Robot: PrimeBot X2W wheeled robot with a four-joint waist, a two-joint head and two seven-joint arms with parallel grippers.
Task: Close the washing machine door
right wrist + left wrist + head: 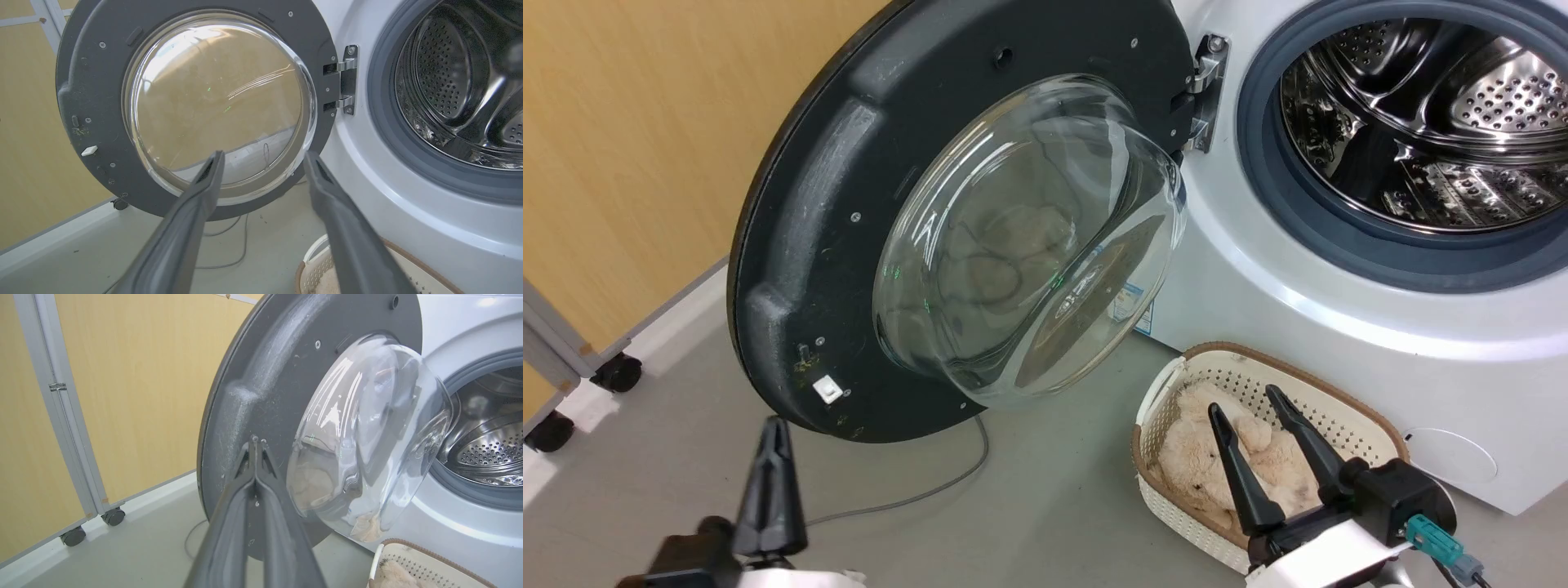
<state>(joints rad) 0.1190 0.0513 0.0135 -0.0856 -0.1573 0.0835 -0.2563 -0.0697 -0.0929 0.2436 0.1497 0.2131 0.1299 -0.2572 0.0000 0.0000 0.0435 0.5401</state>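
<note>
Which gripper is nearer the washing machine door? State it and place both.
Left. The shut left gripper points at the lower black rim of the washing machine door, just short of it. The open right gripper hangs over the basket, farther from the door.

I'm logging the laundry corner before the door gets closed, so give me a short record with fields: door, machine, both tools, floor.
door: washing machine door wide open on its hinge
machine: washing machine, no laundry in the visible part of the drum
left: left tool shut, holding nothing, by the door's lower rim; contact unclear
right: right tool open, empty, near the basket
floor: basket holds a beige plush toy; grey cable below the door
</note>
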